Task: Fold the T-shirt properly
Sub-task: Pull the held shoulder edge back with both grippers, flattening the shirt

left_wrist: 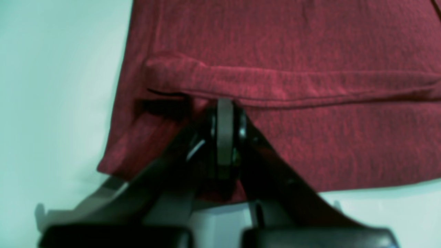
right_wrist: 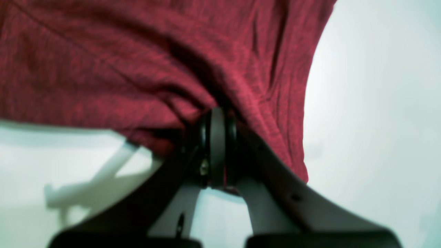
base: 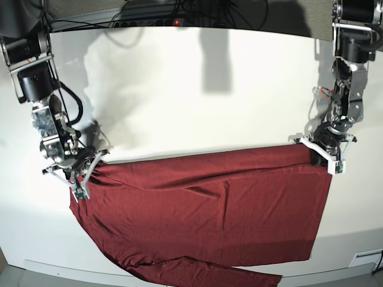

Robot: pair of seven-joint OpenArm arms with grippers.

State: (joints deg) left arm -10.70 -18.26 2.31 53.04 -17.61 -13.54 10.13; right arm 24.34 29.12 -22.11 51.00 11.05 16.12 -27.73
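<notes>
The maroon T-shirt (base: pixel 209 209) lies spread on the white table (base: pixel 197 89), with its upper edge stretched between my two grippers. My left gripper (base: pixel 318 156) is on the right of the base view and is shut on the shirt's upper right corner. In the left wrist view the left gripper (left_wrist: pixel 225 108) pinches a folded hem of the shirt (left_wrist: pixel 293 51). My right gripper (base: pixel 88 173) is shut on the upper left corner. In the right wrist view the right gripper (right_wrist: pixel 217 115) holds bunched, draped cloth (right_wrist: pixel 103 69). A sleeve (base: pixel 239 276) trails along the table's front edge.
Cables and a power strip (base: pixel 173 21) run along the table's back edge. Bare white table lies behind the shirt. The table's front edge (base: pixel 60 266) is close below the shirt's lower hem.
</notes>
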